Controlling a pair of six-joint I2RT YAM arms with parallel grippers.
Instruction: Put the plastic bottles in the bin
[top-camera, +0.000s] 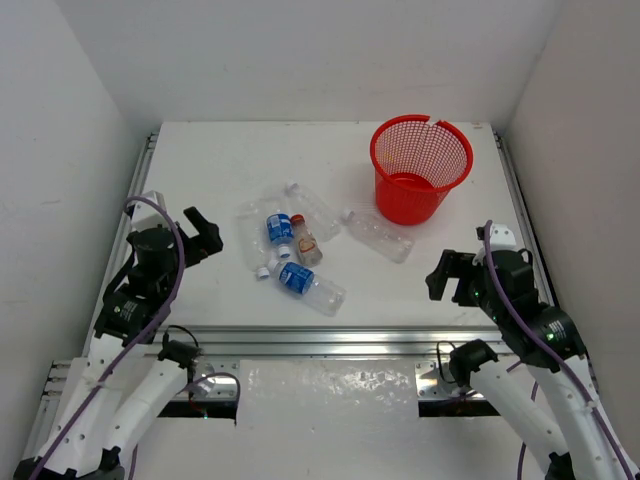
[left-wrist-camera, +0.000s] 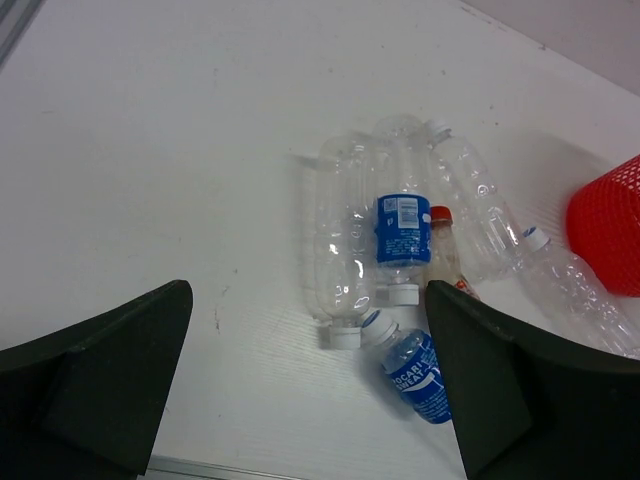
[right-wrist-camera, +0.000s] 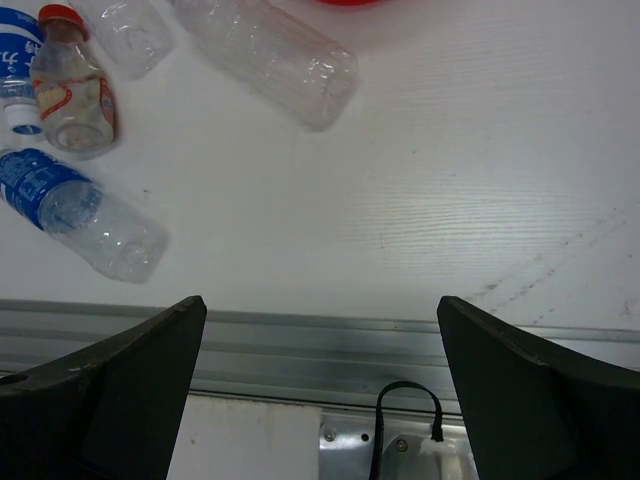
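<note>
Left wrist: bottles (left-wrist-camera: 403, 230) beyond end effector (left-wrist-camera: 308, 300)

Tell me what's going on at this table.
Two robot arms are set to move the plastic bottles into the red mesh bin, but nothing has been picked up yet. The left arm's fingers and the right arm's fingers are open and empty, on either side of the pile. The bottles all lie on the table, including a red-capped one. The bin looks empty.

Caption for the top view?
Open left gripper and open right gripper flank a cluster of clear plastic bottles; round red mesh bin stands beyond.
</note>
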